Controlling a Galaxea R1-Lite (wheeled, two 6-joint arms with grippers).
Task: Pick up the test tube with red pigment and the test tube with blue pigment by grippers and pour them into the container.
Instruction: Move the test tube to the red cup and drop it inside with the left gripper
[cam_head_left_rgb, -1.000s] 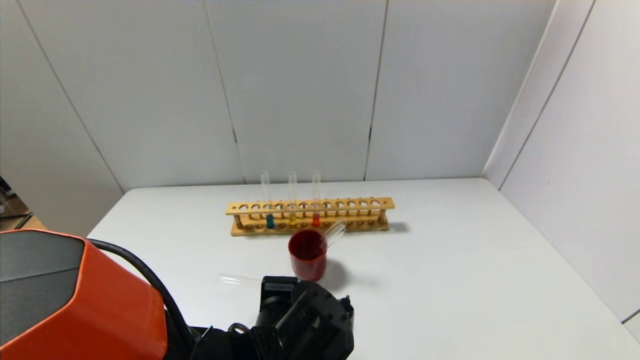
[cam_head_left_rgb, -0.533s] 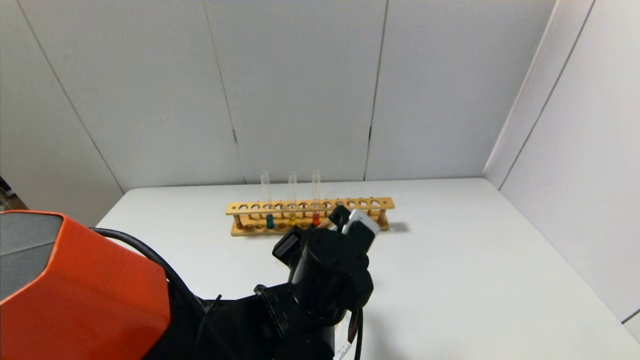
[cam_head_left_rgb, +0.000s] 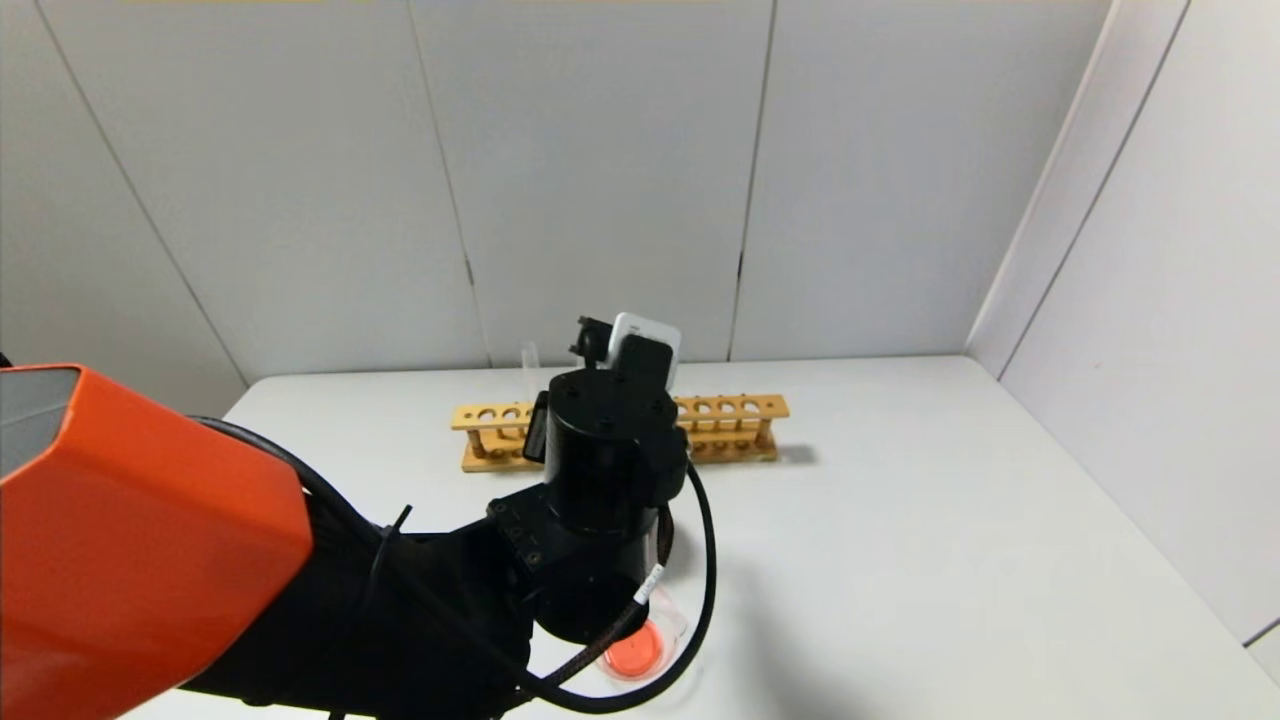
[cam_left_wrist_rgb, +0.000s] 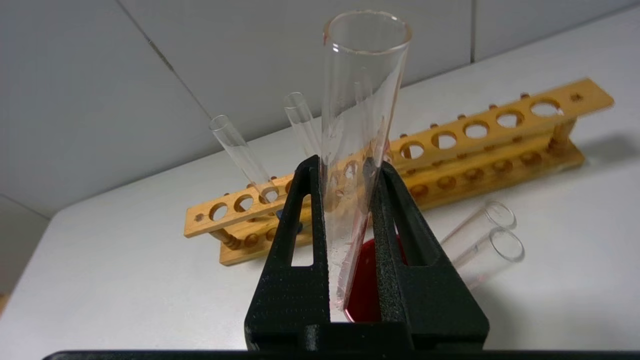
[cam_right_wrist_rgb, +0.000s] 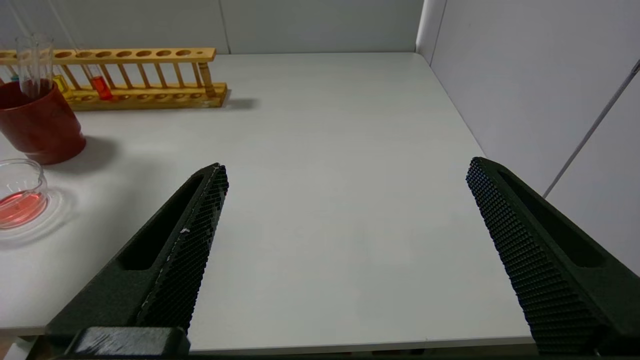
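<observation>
White panel walls are closing in a white table (cam_head_left_rgb: 900, 520), where a wooden rack (cam_head_left_rgb: 735, 425) is standing near the back. The left gripper (cam_left_wrist_rgb: 345, 162) is hanging raised in front of the rack, above a red cup (cam_right_wrist_rgb: 42, 130), its jaws pinching a glass tube (cam_left_wrist_rgb: 365, 75). That tube is pointing mouth-up and is carrying only red streaks and a little red at its bottom. Two empty tubes (cam_left_wrist_rgb: 492, 240) are leaning out of the cup. The blue tube (cam_left_wrist_rgb: 240, 150) is sitting in the rack, tilted, next to a yellow one (cam_right_wrist_rgb: 60, 82) and another tube with red liquid (cam_right_wrist_rgb: 101, 86). The beaker (cam_right_wrist_rgb: 20, 192) is resting on the table just on the robot's side of the cup, holding a shallow red pool. The right gripper (cam_right_wrist_rgb: 348, 166) is hovering over the table's near right part, jaws spread wide and gripping nothing.
</observation>
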